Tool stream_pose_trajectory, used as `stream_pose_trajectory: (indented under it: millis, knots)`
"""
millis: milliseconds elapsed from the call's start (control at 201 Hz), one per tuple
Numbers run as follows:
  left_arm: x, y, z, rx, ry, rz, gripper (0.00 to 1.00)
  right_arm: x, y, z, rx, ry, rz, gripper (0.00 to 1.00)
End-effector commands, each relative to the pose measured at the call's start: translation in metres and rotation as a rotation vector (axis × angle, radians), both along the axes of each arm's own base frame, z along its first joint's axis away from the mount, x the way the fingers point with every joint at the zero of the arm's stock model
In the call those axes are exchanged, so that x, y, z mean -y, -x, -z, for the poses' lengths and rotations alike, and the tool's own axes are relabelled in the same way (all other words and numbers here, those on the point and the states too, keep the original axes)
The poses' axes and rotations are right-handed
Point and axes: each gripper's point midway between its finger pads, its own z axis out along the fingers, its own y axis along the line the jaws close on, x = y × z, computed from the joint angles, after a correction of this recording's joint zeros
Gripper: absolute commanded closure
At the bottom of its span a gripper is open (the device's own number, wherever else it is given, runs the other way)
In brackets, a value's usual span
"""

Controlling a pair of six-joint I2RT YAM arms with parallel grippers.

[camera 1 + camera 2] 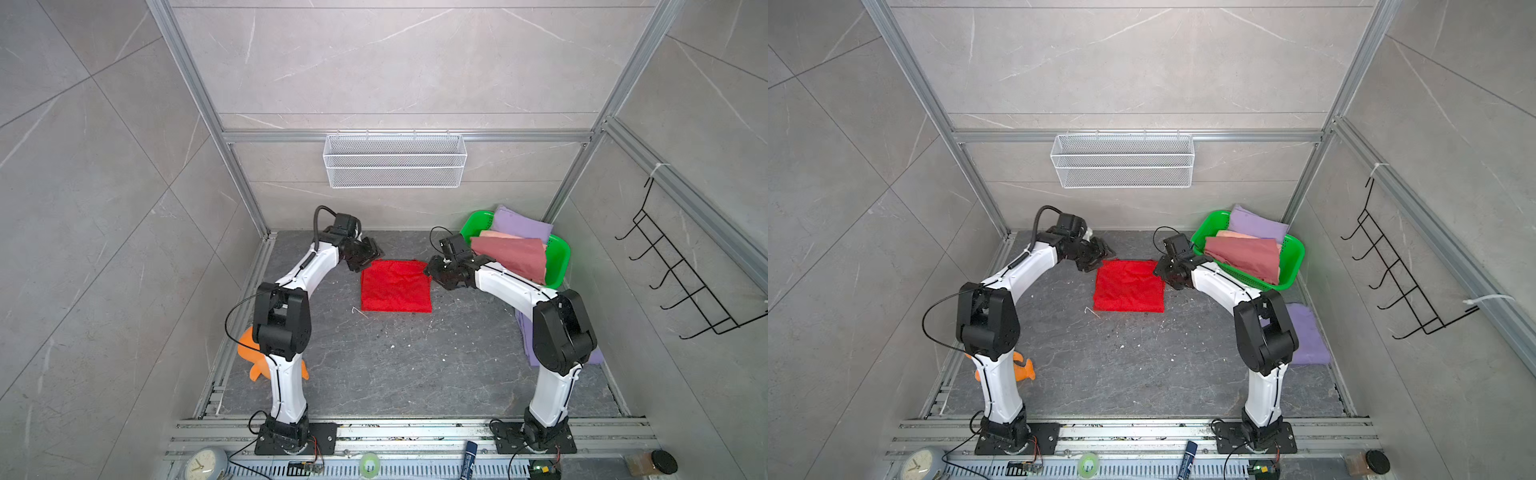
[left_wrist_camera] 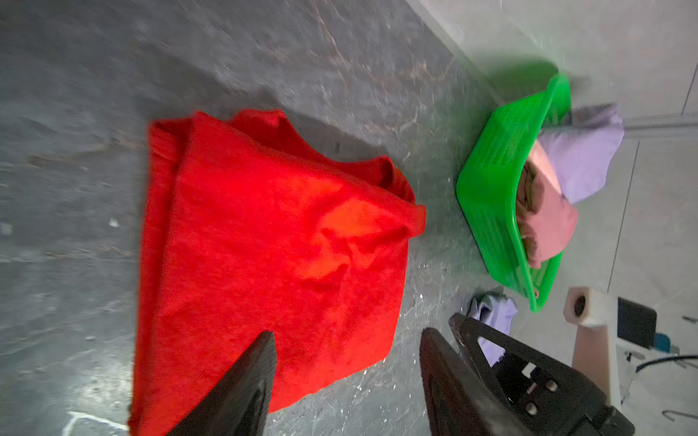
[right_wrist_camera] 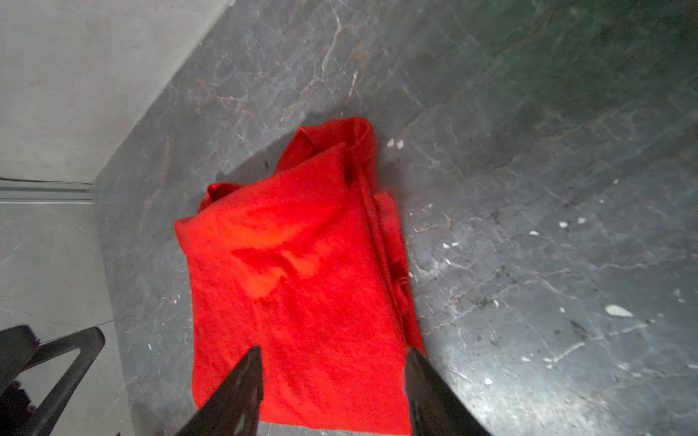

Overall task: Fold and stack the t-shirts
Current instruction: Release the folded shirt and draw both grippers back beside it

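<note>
Covered and cut off
The left arm hides most of the orange plush toy (image 1: 248,353). The right arm's elbow hides much of a lavender t-shirt (image 1: 524,336). The bottom edge cuts the clock (image 1: 203,465). The dusty rose t-shirt (image 1: 515,257) covers most of the peach t-shirt (image 1: 496,235).

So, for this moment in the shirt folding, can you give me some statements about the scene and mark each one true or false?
1. The red t-shirt lies folded on the table. True.
2. The left gripper is shut on the red t-shirt. False: its jaws stand apart and hold nothing, and so do those of the right gripper.
3. The green basket holds a lavender shirt, a peach shirt and a dusty rose shirt. True.
4. The orange plush toy sits in the green basket. False: it lies by the table's left edge in both top views.
5. A second lavender shirt lies on the table, outside the basket. True.
</note>
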Motion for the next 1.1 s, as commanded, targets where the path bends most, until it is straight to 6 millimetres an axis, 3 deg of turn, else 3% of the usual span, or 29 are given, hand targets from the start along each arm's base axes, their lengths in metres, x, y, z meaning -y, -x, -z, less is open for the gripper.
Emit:
stream_pose_trajectory:
  millis: [0, 244, 264, 279, 304, 622, 856, 971, 1090]
  knots:
    - [0.035, 0.002, 0.003, 0.008, 0.010, 0.096, 0.36, 0.010, 0.012, -0.026, 0.046, 0.009, 0.004, 0.39]
    - [0.078, -0.027, 0.042, -0.016, -0.052, 0.083, 0.37, 0.057, 0.054, -0.051, 0.058, 0.142, 0.048, 0.31]
    - [0.080, -0.030, 0.037, -0.010, -0.037, 0.077, 0.37, 0.060, 0.058, -0.053, 0.058, 0.143, 0.052, 0.31]
    - [0.081, -0.032, 0.053, -0.034, -0.040, 0.074, 0.37, 0.062, 0.061, -0.053, 0.056, 0.143, 0.054, 0.31]
    - [0.084, -0.035, 0.056, -0.036, -0.030, 0.069, 0.38, 0.066, 0.066, -0.054, 0.054, 0.144, 0.060, 0.30]
    - [0.122, -0.085, 0.057, 0.004, 0.200, -0.036, 0.40, 0.105, 0.125, -0.053, 0.009, 0.178, 0.137, 0.30]
    - [0.140, -0.121, 0.070, -0.012, 0.375, -0.149, 0.41, 0.122, 0.145, -0.058, -0.004, 0.214, 0.172, 0.30]
    - [0.141, -0.136, 0.058, 0.009, 0.468, -0.177, 0.42, 0.124, 0.148, -0.057, -0.001, 0.213, 0.179, 0.30]
    - [0.119, -0.140, 0.011, 0.105, 0.495, -0.152, 0.42, 0.120, 0.147, -0.053, -0.001, 0.181, 0.183, 0.28]
